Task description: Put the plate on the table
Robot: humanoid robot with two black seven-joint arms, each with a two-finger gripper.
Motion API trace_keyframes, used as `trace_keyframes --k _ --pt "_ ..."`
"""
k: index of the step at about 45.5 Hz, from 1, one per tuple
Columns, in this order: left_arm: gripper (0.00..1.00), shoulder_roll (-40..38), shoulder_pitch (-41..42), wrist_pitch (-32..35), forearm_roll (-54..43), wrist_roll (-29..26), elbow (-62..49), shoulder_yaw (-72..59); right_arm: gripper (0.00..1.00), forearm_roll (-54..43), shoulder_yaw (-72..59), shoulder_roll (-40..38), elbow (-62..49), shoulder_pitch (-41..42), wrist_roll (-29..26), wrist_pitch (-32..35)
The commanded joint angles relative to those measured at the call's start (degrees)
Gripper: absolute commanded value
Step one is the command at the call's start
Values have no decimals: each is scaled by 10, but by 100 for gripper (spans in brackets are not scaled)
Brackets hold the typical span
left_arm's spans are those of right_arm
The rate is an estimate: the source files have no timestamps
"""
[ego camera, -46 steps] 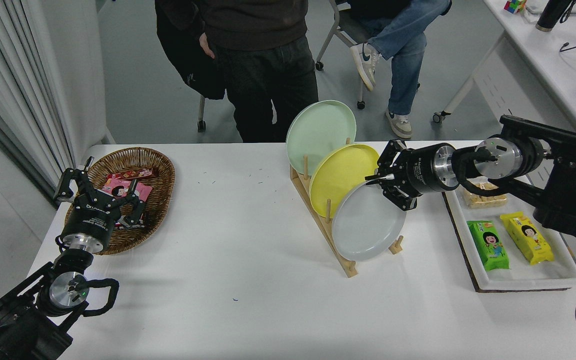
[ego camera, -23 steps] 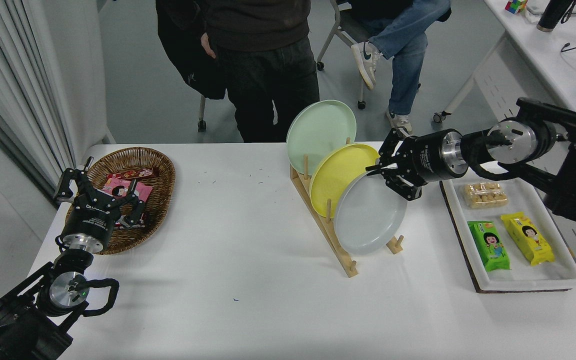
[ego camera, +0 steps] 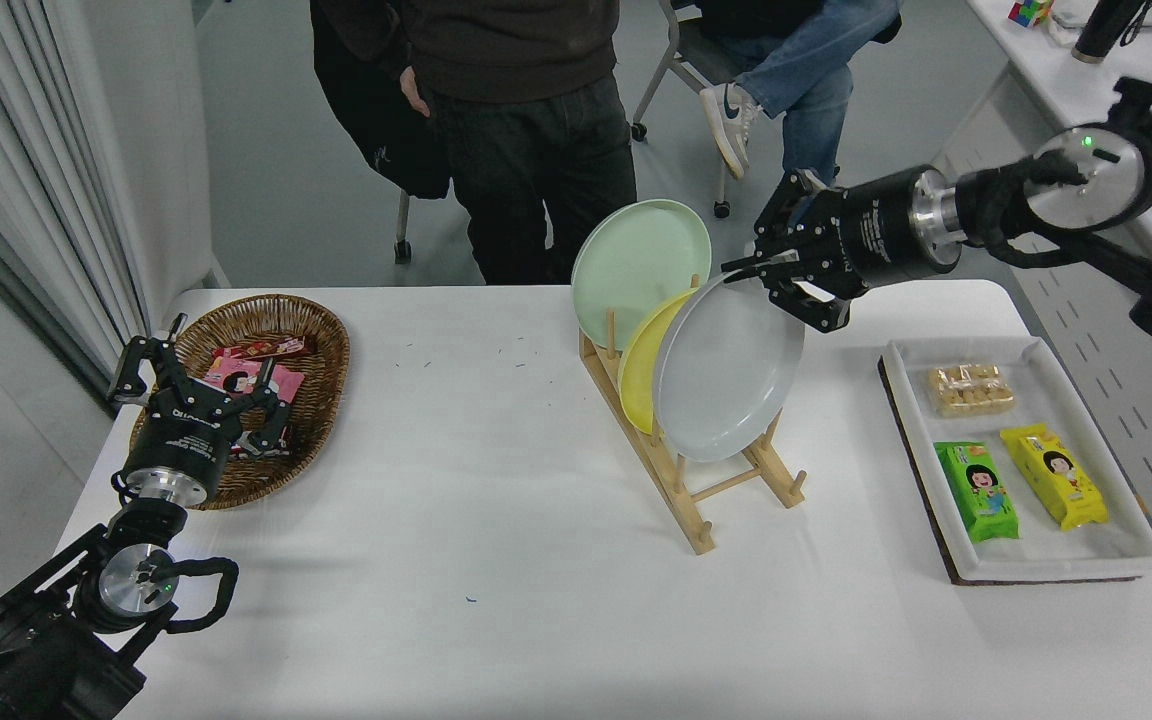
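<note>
1. Left end effector [ego camera: 198, 395] is sitting parked at lower left w/ fingers spread wide, holding nothing, hanging over the near edge of the wicker basket [ego camera: 321, 330].
2. Basket is resting on the surface [ego camera: 456, 520] at far left, w/ pink and red snack packets [ego camera: 241, 372] lying inside.
3. A person in dark clothes [ego camera: 506, 120] is standing at the far side, left of ctr; a 2nd person in jeans [ego camera: 796, 90] is sitting further right.
4. Wooden rack [ego camera: 696, 500] is standing near ctr. Pale green plate [ego camera: 636, 265] is leaning in its rear slot, yellow plate [ego camera: 641, 375] in the next slot fwd, mostly hidden.
5. The plate [ego camera: 726, 370], light grey, is hanging tilted on edge in front of the yellow one, lifted clear of the rack's front pegs, not touching the surface.
6. Right end effector [ego camera: 774, 278] is pinching the plate's top rim, fingers closed onto it; arm is reaching in from upper right.
7. White tray [ego camera: 1036, 560] is lying at right w/ a clear pack of biscuits [ego camera: 971, 388], a green packet [ego camera: 976, 490] and a yellow packet [ego camera: 1051, 475].
</note>
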Motion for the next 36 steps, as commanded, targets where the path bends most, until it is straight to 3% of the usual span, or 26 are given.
trace_keyframes --k 1,19,36 --pt "98 0 0 0 0 0 0 0 0 54 1 0 1 57 -7 -7" --pt "98 0 0 0 0 0 0 0 0 79 1 3 1 115 -8 -47" --pt "98 0 0 0 0 0 0 0 0 117 1 73 -4 107 -8 -88"
